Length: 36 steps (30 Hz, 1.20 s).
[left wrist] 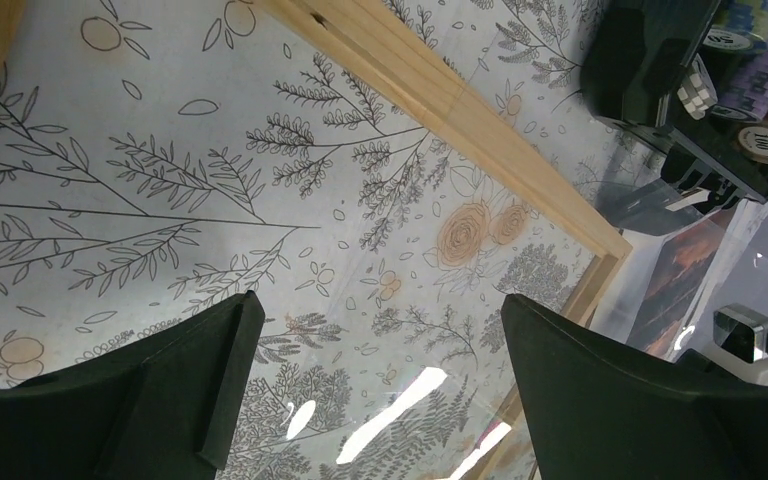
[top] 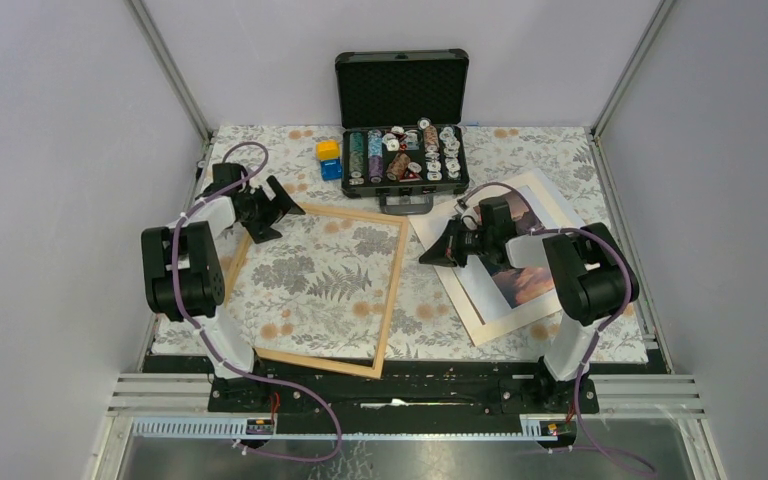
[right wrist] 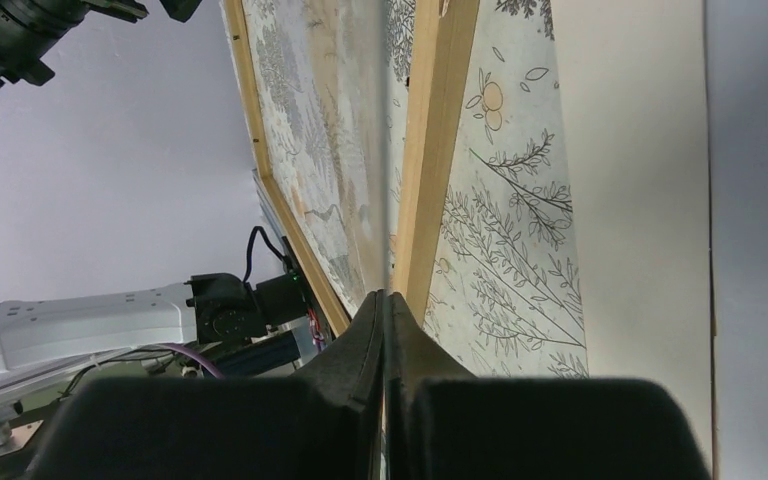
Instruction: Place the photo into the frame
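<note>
The frame [top: 392, 290] of thin light wood lies flat on the flowered cloth, left of centre. Its far rail [left wrist: 440, 90] crosses the left wrist view. The photo [top: 522, 283], a sunset scene with a white border, lies to the right under my right arm, and a strip of it [left wrist: 682, 268] shows past the frame's corner. My left gripper [top: 275, 205] [left wrist: 377, 300] hangs open over the frame's far left corner, holding nothing. My right gripper [top: 428, 255] [right wrist: 384, 295] sits just right of the frame, shut on a thin clear sheet [right wrist: 390, 150] seen edge-on.
An open black case [top: 400, 150] of poker chips stands at the back, its corner [left wrist: 650, 60] close to the frame. A yellow block [top: 328, 150] and a blue block [top: 331, 168] sit left of it. A pale beige sheet [top: 550, 195] lies under the photo. Walls enclose three sides.
</note>
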### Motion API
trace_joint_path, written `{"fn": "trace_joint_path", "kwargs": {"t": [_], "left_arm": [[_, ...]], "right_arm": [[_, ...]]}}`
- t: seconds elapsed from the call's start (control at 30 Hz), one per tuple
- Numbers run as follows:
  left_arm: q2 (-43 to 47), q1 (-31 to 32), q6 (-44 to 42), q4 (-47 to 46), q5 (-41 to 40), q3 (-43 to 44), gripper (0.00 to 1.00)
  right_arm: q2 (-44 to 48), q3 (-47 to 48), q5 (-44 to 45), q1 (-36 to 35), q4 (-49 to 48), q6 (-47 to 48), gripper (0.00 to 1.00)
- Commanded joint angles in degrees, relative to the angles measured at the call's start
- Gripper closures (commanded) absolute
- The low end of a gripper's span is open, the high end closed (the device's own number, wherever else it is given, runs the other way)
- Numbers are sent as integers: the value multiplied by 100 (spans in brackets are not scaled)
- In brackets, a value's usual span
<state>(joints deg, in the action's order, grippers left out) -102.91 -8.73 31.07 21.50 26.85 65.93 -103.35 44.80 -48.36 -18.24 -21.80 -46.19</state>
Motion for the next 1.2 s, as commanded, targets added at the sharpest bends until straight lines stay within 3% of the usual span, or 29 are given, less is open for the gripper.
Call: {"fn": "trace_joint_path", "kwargs": {"t": [0.0,0.23,0.43,0.73,1.03,1.17], "left_arm": [[-26,-6,-145,-539,185,-116,1],[-402,197,3,-1426,855,-259,1],[-560,189,100,-2007,797,-351,1],[-1393,220,597,-2707,1922,-490,1],[-781,12,1347,-3111,2579,-1003,3],[-357,-26,1402,-2755,2712,-1164,6]], "right_arm": [[-1,-99,-271,65,-595,-40,100],[-5,-217,-283,114,-779,-62,100],[-118,-351,-438,154,-1294,-342,100],[-258,-471,-552,160,-1884,-720,100],[-289,-477,-521,154,-1968,-808,100],[-308,-496,-476,157,-1998,-831,100]]}}
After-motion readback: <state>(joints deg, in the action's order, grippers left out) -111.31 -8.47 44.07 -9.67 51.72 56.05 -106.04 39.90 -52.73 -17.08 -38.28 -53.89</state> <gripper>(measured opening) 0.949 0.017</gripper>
